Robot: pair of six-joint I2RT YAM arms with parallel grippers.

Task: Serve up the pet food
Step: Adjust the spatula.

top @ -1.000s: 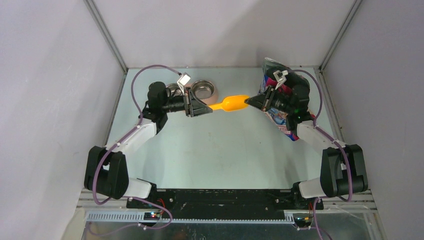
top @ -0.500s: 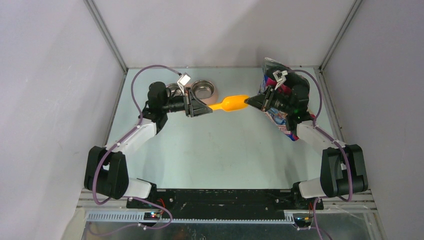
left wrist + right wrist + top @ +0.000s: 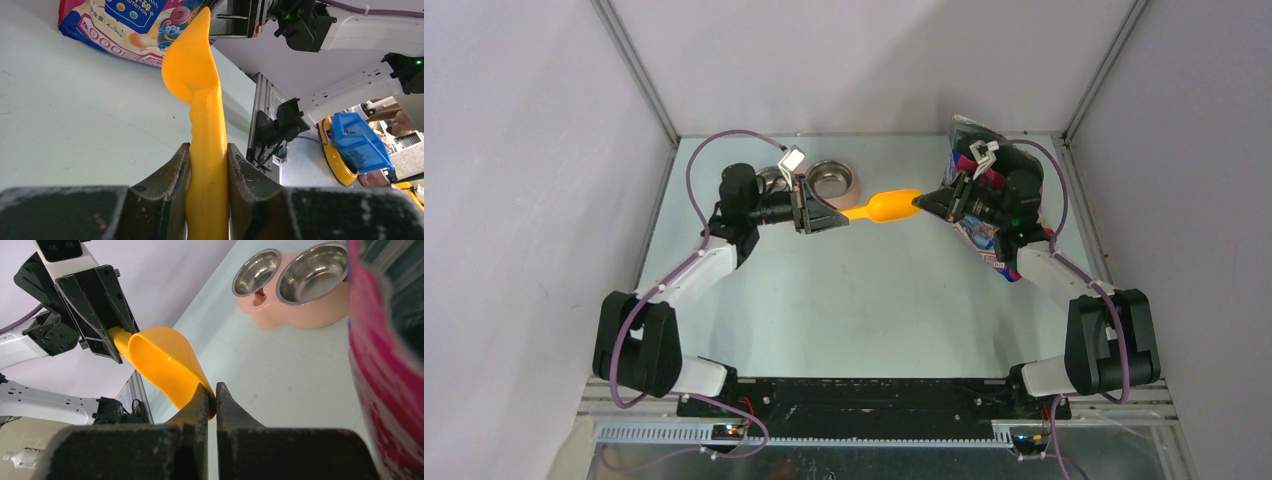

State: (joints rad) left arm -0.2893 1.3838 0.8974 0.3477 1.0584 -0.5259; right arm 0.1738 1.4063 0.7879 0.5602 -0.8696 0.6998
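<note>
The yellow scoop (image 3: 886,206) hangs level above the table between both grippers. My left gripper (image 3: 836,214) is shut on its handle (image 3: 207,150). My right gripper (image 3: 921,203) is shut on the thin rim of its bowl (image 3: 160,360), which looks empty inside. The glossy blue, pink and white cat food bag (image 3: 992,250) lies at the right, under and behind my right wrist; it also shows in the left wrist view (image 3: 115,25) and the right wrist view (image 3: 385,365). No kibble is in view.
The pink twin-bowl feeder (image 3: 856,186) with steel bowls (image 3: 310,272) stands at the back, left of centre, just behind the left gripper; both bowls look empty. Grey walls close in the table on three sides.
</note>
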